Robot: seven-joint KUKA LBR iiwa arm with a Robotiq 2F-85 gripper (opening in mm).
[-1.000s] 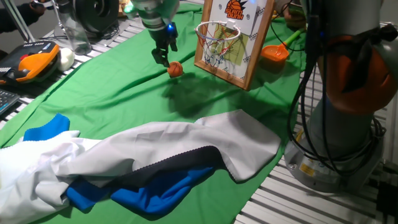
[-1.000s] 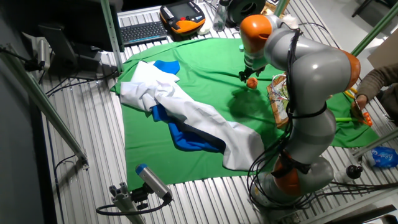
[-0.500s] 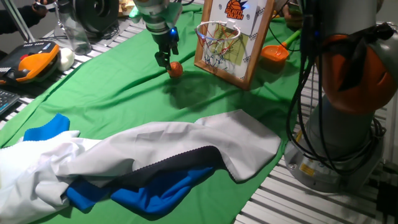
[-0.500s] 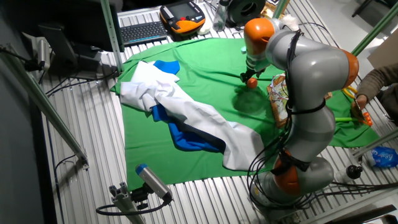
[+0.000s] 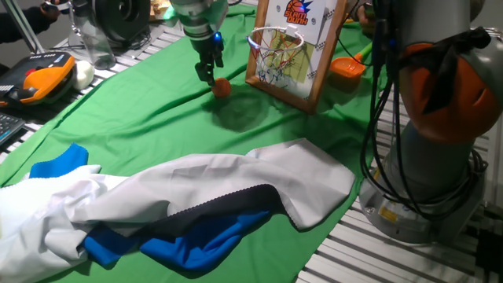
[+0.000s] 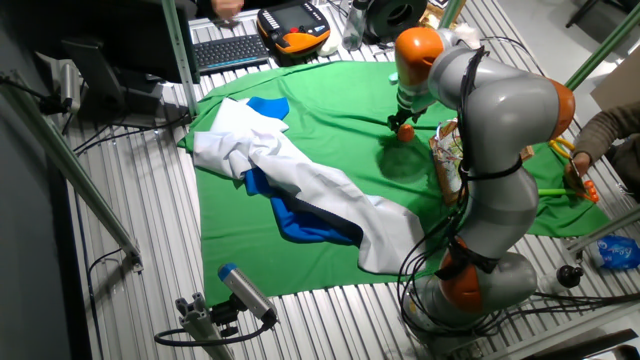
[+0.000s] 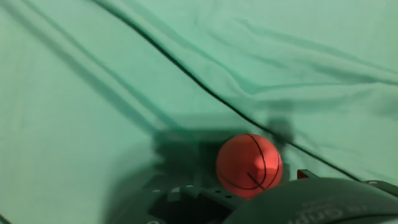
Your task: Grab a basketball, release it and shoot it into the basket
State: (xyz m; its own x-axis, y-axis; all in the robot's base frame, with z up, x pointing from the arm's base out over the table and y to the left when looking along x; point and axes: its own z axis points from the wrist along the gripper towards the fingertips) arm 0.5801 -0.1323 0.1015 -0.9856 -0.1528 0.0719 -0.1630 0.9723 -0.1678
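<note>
Basketball point(image 5: 222, 86) on green cloth point(image 5: 141, 118), pincer point(image 5: 209, 72) right beside it, grip unclear. Hoop point(image 5: 275, 41) close by; crumpled white-blue cloth point(image 5: 181, 204) well apart.

One fixed view: low and close at the table edge, facing across the green cloth point(image 5: 118, 134) toward the basket point(image 5: 275, 47), arm base at right. The other fixed view: high and farther back on an adjoining side, facing down over the whole cloth point(image 6: 320, 130) and arm. Hand view: very close, facing down onto cloth and basketball point(image 7: 249, 165), shared with both fixed views point(image 5: 222, 86) point(image 6: 405, 130).
</note>
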